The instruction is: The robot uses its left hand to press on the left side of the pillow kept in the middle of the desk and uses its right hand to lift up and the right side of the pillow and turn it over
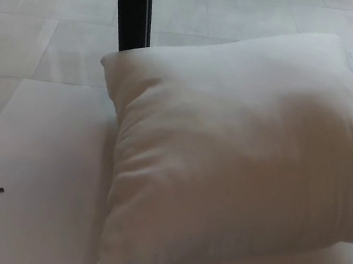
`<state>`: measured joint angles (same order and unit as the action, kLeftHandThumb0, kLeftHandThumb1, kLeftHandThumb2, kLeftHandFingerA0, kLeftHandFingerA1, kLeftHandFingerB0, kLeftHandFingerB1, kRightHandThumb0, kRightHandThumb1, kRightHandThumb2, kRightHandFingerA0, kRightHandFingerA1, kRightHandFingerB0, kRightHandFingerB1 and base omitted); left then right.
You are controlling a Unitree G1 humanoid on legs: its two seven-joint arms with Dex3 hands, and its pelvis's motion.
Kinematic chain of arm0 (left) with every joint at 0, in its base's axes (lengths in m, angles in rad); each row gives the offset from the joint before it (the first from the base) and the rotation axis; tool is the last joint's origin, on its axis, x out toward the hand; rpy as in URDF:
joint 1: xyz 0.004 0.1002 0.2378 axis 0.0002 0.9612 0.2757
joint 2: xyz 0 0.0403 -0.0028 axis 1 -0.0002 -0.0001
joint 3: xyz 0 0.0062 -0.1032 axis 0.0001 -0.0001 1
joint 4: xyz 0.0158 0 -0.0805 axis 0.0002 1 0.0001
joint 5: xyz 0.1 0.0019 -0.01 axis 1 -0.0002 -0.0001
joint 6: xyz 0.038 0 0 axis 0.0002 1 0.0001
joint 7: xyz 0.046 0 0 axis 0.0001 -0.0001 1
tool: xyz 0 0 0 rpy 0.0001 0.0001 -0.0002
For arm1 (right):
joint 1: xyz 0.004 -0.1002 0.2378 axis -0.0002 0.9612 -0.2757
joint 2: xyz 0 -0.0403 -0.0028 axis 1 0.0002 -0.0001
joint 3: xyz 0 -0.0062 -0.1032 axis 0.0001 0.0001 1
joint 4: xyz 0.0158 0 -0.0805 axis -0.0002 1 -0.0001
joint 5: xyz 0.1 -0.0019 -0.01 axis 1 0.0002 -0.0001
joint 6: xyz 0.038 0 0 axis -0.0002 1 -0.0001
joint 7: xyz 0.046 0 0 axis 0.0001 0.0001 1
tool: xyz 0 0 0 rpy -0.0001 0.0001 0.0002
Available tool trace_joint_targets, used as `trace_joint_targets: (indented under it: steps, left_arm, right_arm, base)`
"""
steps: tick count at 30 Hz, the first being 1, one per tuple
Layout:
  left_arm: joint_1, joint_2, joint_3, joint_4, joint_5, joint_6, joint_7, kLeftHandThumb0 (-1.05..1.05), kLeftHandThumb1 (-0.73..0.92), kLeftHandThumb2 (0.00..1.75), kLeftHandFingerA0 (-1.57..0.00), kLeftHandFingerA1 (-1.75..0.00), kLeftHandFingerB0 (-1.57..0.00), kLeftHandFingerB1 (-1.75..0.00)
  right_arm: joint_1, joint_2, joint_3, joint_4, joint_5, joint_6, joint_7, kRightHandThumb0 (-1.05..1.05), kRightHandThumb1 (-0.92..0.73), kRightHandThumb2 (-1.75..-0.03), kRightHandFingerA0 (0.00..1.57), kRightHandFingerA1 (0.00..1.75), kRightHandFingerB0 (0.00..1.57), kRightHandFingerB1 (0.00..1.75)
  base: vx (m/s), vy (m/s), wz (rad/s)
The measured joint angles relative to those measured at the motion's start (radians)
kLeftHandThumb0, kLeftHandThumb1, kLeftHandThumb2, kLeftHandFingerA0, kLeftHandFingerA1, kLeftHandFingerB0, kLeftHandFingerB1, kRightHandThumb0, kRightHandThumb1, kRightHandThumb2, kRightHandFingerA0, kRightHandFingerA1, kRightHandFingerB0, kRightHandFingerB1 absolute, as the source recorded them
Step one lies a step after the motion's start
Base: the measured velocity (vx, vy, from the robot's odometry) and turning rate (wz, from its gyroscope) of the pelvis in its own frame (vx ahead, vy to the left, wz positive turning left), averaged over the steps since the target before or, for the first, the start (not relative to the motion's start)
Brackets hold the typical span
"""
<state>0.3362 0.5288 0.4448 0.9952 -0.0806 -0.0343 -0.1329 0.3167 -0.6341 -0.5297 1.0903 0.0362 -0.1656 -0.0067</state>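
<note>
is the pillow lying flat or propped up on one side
Cannot tell for sure: the pillow fills the view on the desk, and no hand shows holding it.

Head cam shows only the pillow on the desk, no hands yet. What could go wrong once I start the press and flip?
1. The pillow fills most of the view and runs off the right edge, so the right hand may reach for a side I cannot see.
2. It lies close to the desk's far edge; a flip could push it off onto the floor.
3. A black post stands just behind its far left corner and may snag it.
</note>
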Motion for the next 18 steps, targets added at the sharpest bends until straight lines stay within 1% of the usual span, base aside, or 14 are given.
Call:
trace_joint_targets:
  steps: [2, 3, 4, 5, 6, 7, 8, 9, 10, 12, 13, 15, 17, 18]
  left_arm:
    - [-0.005, -0.003, 0.046, -0.012, -0.028, 0.005, -0.023, -0.93, 0.51, 0.57, -0.48, -0.66, -0.34, -0.62]
    - [-0.011, -0.004, 0.069, -0.013, -0.042, 0.011, -0.035, -1.03, 0.46, 0.97, -0.57, -0.65, -0.34, -0.57]
    - [-0.019, -0.005, 0.088, -0.014, -0.054, 0.014, -0.045, -1.03, 0.46, 0.97, -0.57, -0.65, -0.34, -0.57]
    - [-0.031, -0.007, 0.111, -0.014, -0.069, 0.018, -0.059, -1.05, 0.76, 0.65, -0.38, -0.59, -0.20, -0.55]
    - [-0.042, -0.009, 0.129, -0.017, -0.082, 0.022, -0.071, -1.05, 0.76, 0.65, -0.38, -0.59, -0.20, -0.55]
    - [-0.053, -0.012, 0.144, -0.025, -0.096, 0.028, -0.087, -1.05, 0.78, 0.66, -0.31, -0.59, -0.18, -0.56]
    - [-0.061, -0.014, 0.158, -0.038, -0.109, 0.034, -0.100, -1.05, 0.80, 0.67, -0.25, -0.57, -0.15, -0.56]
    - [-0.071, -0.017, 0.171, -0.056, -0.123, 0.042, -0.114, -1.05, 0.81, 0.68, -0.26, -0.57, -0.14, -0.55]
    - [-0.075, -0.018, 0.175, -0.064, -0.129, 0.045, -0.120, -1.05, 0.59, 1.08, -0.26, -0.59, -0.13, -0.56]
    - [-0.100, -0.025, 0.202, -0.134, -0.167, 0.071, -0.155, -1.05, 0.60, 1.08, -0.30, -0.58, -0.16, -0.55]
    - [-0.107, -0.027, 0.207, -0.160, -0.178, 0.080, -0.163, -1.05, 0.82, 0.66, -0.30, -0.51, -0.19, -0.50]
    - [-0.130, -0.029, 0.219, -0.230, -0.207, 0.102, -0.181, -1.05, 0.79, 0.67, -0.34, -0.51, -0.23, -0.48]
    - [-0.162, -0.029, 0.235, -0.302, -0.235, 0.125, -0.194, -1.02, 0.61, 1.07, -0.38, -0.57, -0.22, -0.52]
    - [-0.175, -0.029, 0.240, -0.330, -0.246, 0.135, -0.197, -1.02, 0.62, 1.08, -0.31, -0.56, -0.19, -0.49]
  right_arm:
    - [-0.002, 0.000, -0.020, 0.002, 0.015, -0.001, 0.012, -1.04, -0.67, -1.10, 0.35, 0.94, 0.03, 0.66]
    - [-0.004, 0.000, -0.035, 0.001, 0.023, 0.000, 0.019, -1.05, -0.87, -0.73, 0.18, 1.01, 0.00, 0.76]
    - [-0.010, 0.000, -0.050, 0.002, 0.033, 0.004, 0.025, -1.05, -0.87, -0.73, 0.18, 1.01, 0.00, 0.76]
    - [-0.019, -0.001, -0.073, 0.003, 0.045, 0.011, 0.034, -1.05, -0.92, -0.74, 0.54, 1.44, 0.02, 0.72]
    - [-0.029, -0.003, -0.091, 0.003, 0.055, 0.017, 0.040, -1.05, -0.92, -0.74, 0.54, 1.44, 0.02, 0.72]
    - [-0.044, -0.007, -0.111, 0.000, 0.065, 0.029, 0.045, -1.05, -0.67, -1.19, 1.18, 1.25, 0.06, 0.61]
    - [-0.059, -0.014, -0.127, -0.004, 0.074, 0.040, 0.048, -1.05, -0.92, -0.75, 1.30, 1.35, 0.02, 0.80]
    - [-0.075, -0.024, -0.144, -0.008, 0.085, 0.053, 0.052, -1.05, -0.70, -1.26, 0.32, 1.00, 0.01, 0.51]
    - [-0.082, -0.028, -0.150, -0.010, 0.088, 0.057, 0.054, -1.05, -0.92, -0.79, 0.00, 1.08, 0.00, 0.53]
    - [-0.127, -0.053, -0.193, -0.037, 0.116, 0.081, 0.073, -1.05, -0.92, -0.77, 0.02, 0.96, 0.00, 0.60]
    - [-0.140, -0.059, -0.205, -0.047, 0.126, 0.087, 0.080, -1.05, -0.92, -0.77, 0.02, 1.06, 0.00, 0.65]
    - [-0.180, -0.072, -0.234, -0.082, 0.149, 0.102, 0.098, -1.05, -0.92, -0.72, 0.10, 1.02, 0.00, 0.78]
    - [-0.227, -0.083, -0.260, -0.122, 0.173, 0.116, 0.113, -1.05, -0.92, -0.75, 0.20, 0.93, 0.02, 0.76]
    - [-0.246, -0.087, -0.268, -0.137, 0.181, 0.121, 0.119, -1.05, -0.71, -1.19, 0.29, 0.78, 0.11, 0.64]
  base:
    - [0.00, 0.000, 0.00]
    - [0.00, 0.000, 0.00]
    - [0.00, 0.000, 0.00]
    - [0.00, 0.000, 0.00]
    - [0.00, 0.000, 0.00]
    - [0.00, 0.000, 0.00]
    - [0.00, 0.000, 0.00]
    - [0.00, 0.000, 0.00]
    - [0.00, 0.000, 0.00]
    - [0.00, 0.000, 0.00]
    - [0.00, 0.000, 0.00]
    - [0.00, 0.000, 0.00]
    - [0.00, 0.000, 0.00]
    - [0.00, 0.000, 0.00]
